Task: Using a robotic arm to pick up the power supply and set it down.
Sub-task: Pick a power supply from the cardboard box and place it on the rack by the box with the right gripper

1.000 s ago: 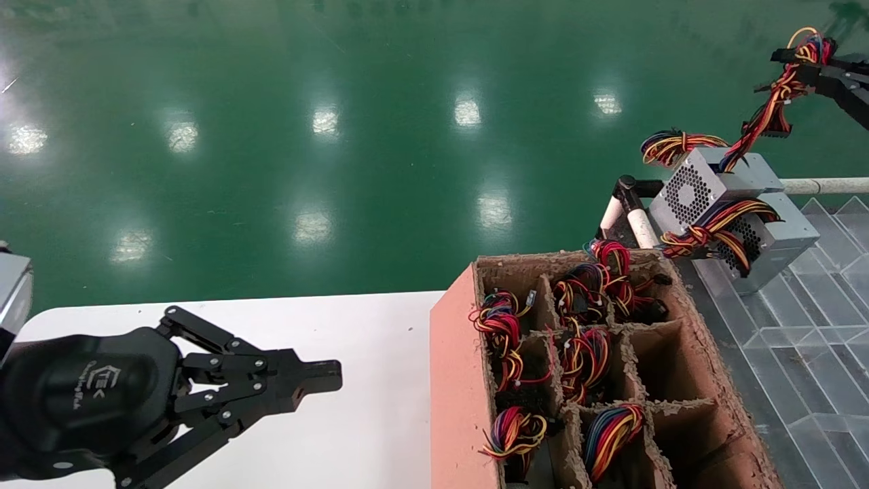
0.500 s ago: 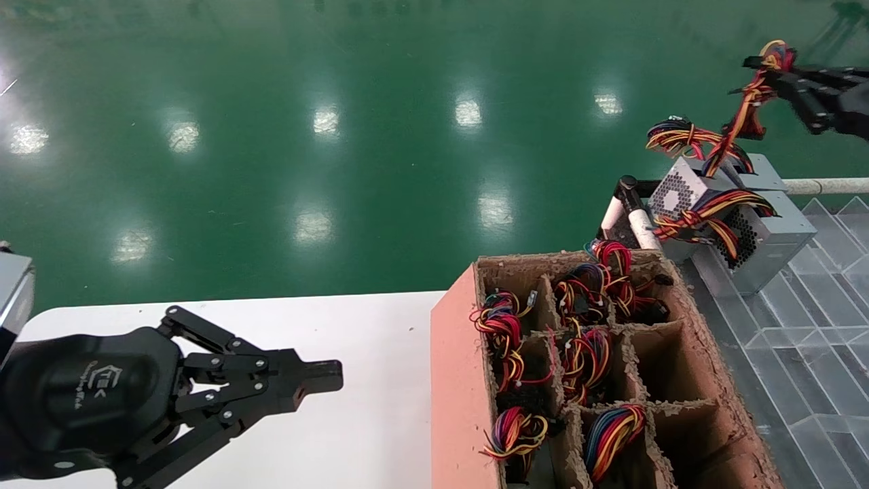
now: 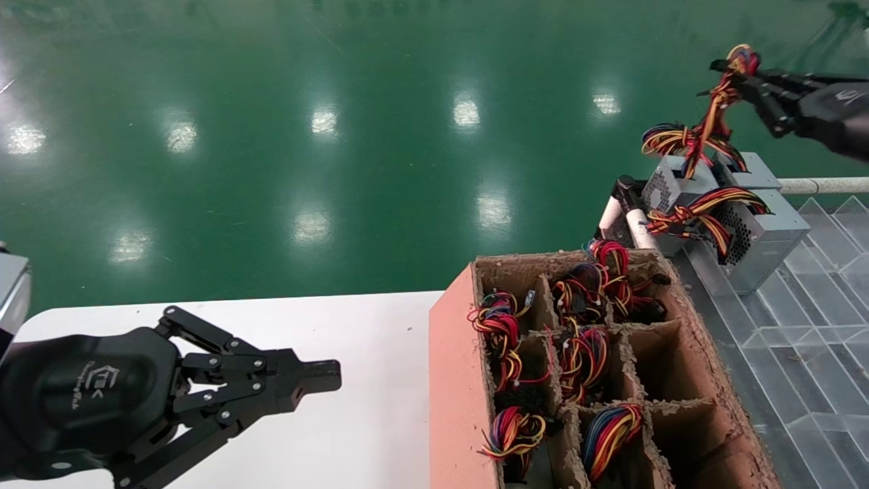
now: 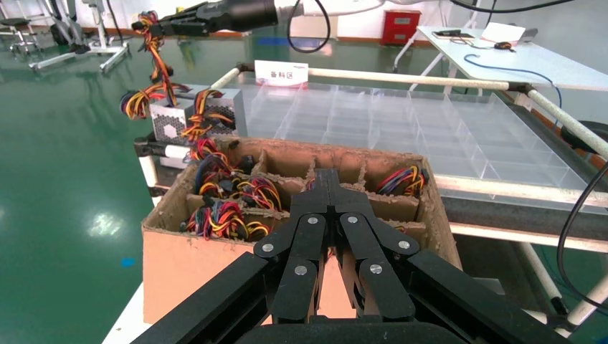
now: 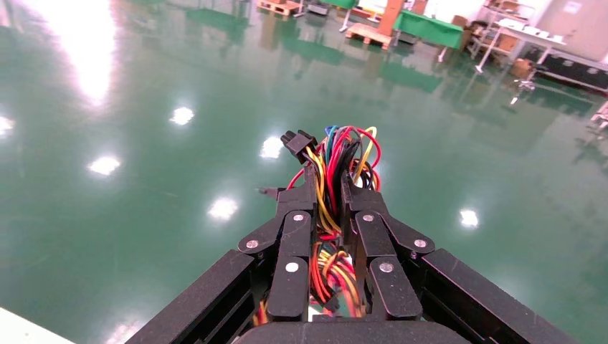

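Note:
The power supply [image 3: 662, 191] is a silver box with a honeycomb grille. It tilts at the far left corner of the clear partitioned tray [image 3: 815, 326], leaning on a second silver unit [image 3: 764, 238]. Its red-yellow-black wire bundle [image 3: 709, 119] rises to my right gripper [image 3: 736, 68], which is shut on the wires high above the box. In the right wrist view the wires [image 5: 337, 154] stick out between that gripper's [image 5: 328, 186] closed fingers. The left wrist view shows the power supply [image 4: 168, 127] far off. My left gripper [image 3: 319, 377] is shut and empty over the white table [image 3: 366, 421].
A pinkish partitioned cardboard box [image 3: 455, 380] with several wire bundles in its cells stands between the table and the tray. A white pipe rail [image 3: 821, 185] runs along the tray's far edge. Green floor lies beyond.
My right gripper has moved left with the wire bundle. The power supply has swung left and turned, so its grille face now shows narrower. The left arm has not moved.

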Tool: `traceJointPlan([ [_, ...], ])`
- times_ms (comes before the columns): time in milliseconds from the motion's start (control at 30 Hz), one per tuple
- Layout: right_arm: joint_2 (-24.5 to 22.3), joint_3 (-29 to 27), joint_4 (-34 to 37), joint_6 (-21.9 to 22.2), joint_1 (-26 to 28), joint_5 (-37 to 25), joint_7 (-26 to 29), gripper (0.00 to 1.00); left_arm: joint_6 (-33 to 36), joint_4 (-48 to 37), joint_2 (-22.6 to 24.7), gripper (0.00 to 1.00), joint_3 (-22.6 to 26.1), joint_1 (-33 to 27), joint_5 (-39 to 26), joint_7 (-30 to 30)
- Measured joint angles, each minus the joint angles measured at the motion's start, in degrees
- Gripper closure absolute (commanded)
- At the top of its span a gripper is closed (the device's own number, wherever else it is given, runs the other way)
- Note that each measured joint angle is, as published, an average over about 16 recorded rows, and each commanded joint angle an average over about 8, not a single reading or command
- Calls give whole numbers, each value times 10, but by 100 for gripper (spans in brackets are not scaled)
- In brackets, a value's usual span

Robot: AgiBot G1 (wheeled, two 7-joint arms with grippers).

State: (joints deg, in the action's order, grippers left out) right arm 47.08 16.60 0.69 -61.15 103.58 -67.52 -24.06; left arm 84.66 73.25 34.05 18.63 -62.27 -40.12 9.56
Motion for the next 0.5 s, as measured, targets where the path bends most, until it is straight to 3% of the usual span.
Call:
traceJointPlan([
  [100, 4, 2, -1, -8, -5, -3, 1, 97, 0, 0, 0, 100, 0, 0, 0, 0],
  [367, 12, 11, -4, -29, -10, -16, 7, 3, 0, 0, 0, 100, 0, 0, 0, 0],
  [500, 13, 15, -7, -37, -8, -23, 9, 0, 0, 0, 0, 100, 0, 0, 0, 0],
])
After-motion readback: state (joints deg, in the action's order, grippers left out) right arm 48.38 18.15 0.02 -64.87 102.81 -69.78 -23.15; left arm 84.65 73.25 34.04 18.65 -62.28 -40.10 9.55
